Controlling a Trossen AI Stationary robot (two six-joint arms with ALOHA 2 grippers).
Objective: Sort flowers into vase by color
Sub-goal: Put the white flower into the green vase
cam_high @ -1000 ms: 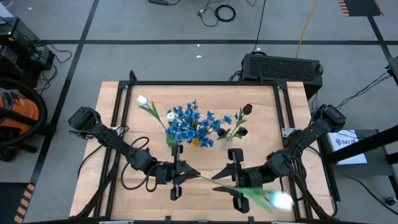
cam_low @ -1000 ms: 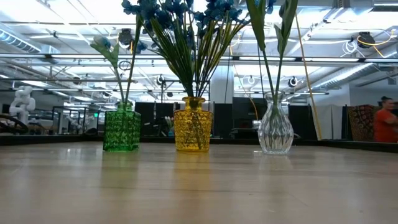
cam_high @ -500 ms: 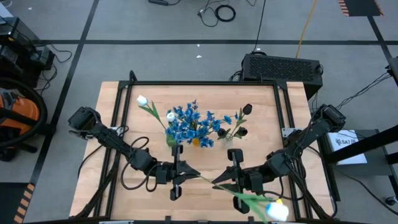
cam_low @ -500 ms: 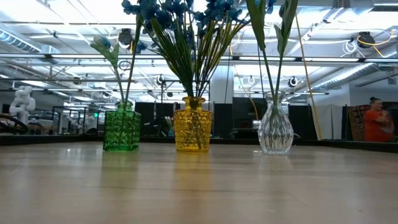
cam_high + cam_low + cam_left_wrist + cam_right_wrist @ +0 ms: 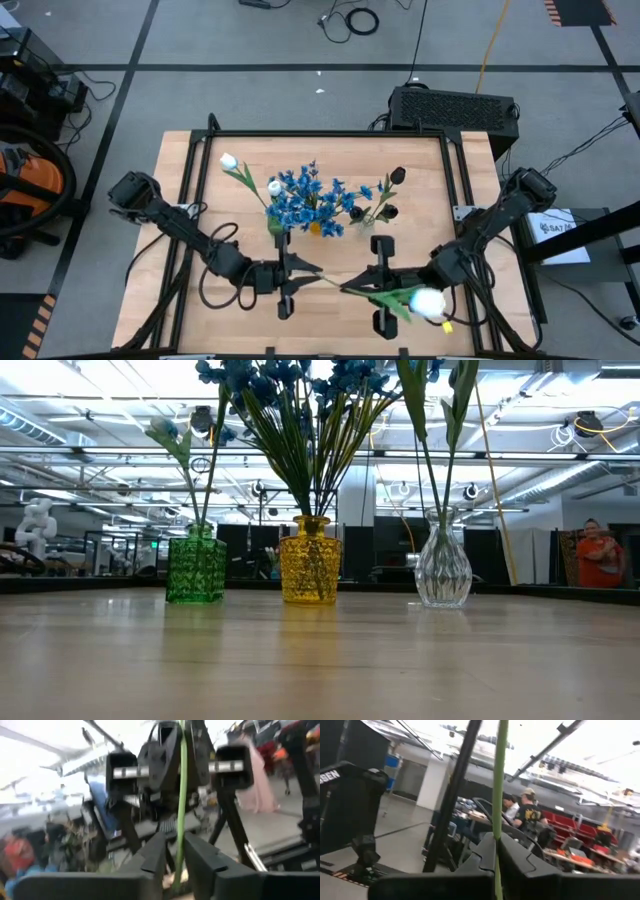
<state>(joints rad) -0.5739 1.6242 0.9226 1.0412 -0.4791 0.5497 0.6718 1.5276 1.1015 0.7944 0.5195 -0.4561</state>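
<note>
- The wooden counter (image 5: 190, 290) stood in an open workshop with a grey floor; in the low view a person in an orange top stood far behind the counter at the room's right edge.
- Right claw (image 5: 381, 294) was at the counter's near edge, right of centre, clenched on the green stem (image 5: 498, 795) of the white tulip flower (image 5: 428, 303); the right wrist view showed the stem pinched tight between its fingers.
- Left claw (image 5: 285, 283) faced it from the left, close by. In the left wrist view the same stem ran up between its fingers (image 5: 151, 857), which were nearly closed round it; actual contact could not be confirmed.
- Change noted: against the views of a second and half a second earlier, the white bloom had swung from low near the counter's front edge up to just beside the right claw. Both claws were otherwise in the same places. Judgement: a stem handover or re-grip between arms was in progress, with placement not yet made.
- Green vase (image 5: 195, 567), yellow vase (image 5: 309, 569) and clear vase (image 5: 442, 569) stood in a row at mid-counter, unchanged.
- Only the low view showed the vases whole; it showed neither claw.
- Only the high view showed the blue flowers (image 5: 305, 197), two white buds (image 5: 228, 160) and the dark buds (image 5: 397, 176) from above.
</note>
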